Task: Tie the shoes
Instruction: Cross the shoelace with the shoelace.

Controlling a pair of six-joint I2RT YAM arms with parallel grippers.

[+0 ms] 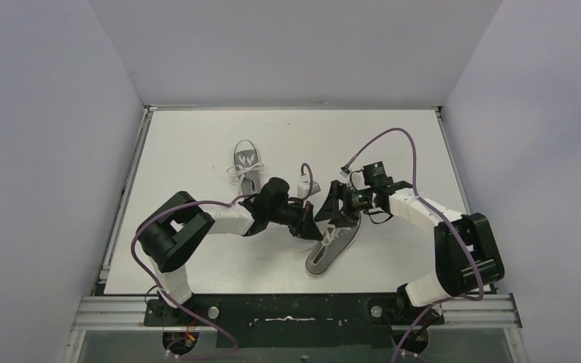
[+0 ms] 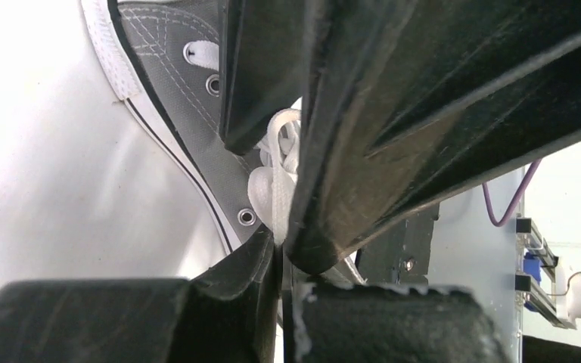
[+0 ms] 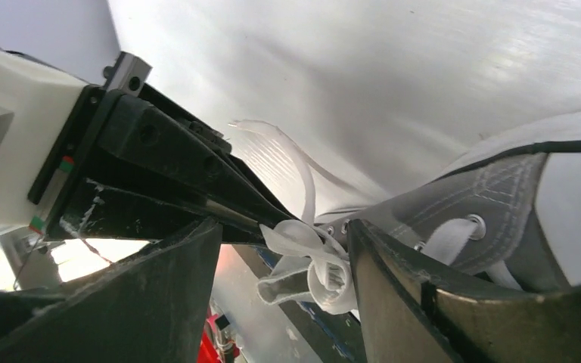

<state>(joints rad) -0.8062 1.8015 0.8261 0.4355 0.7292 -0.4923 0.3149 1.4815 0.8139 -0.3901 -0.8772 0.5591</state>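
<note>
Two grey canvas sneakers with white laces lie on the white table. The far shoe (image 1: 247, 162) lies behind the left arm. The near shoe (image 1: 330, 253) lies mid-table, toe away from me; it also shows in the left wrist view (image 2: 174, 91) and the right wrist view (image 3: 492, 197). Both grippers meet over its lacing. My left gripper (image 1: 312, 221) (image 2: 281, 246) is shut on a white lace (image 2: 276, 178). My right gripper (image 1: 331, 210) (image 3: 286, 227) is open, its jaws either side of bunched lace loops (image 3: 310, 265). Its fingers (image 2: 393, 113) fill the left wrist view.
Grey walls stand on three sides of the table (image 1: 197, 257). A metal rail (image 1: 295, 310) runs along the near edge by the arm bases. Purple cables (image 1: 382, 136) loop over both arms. A loose lace end (image 1: 304, 181) lies by the left gripper.
</note>
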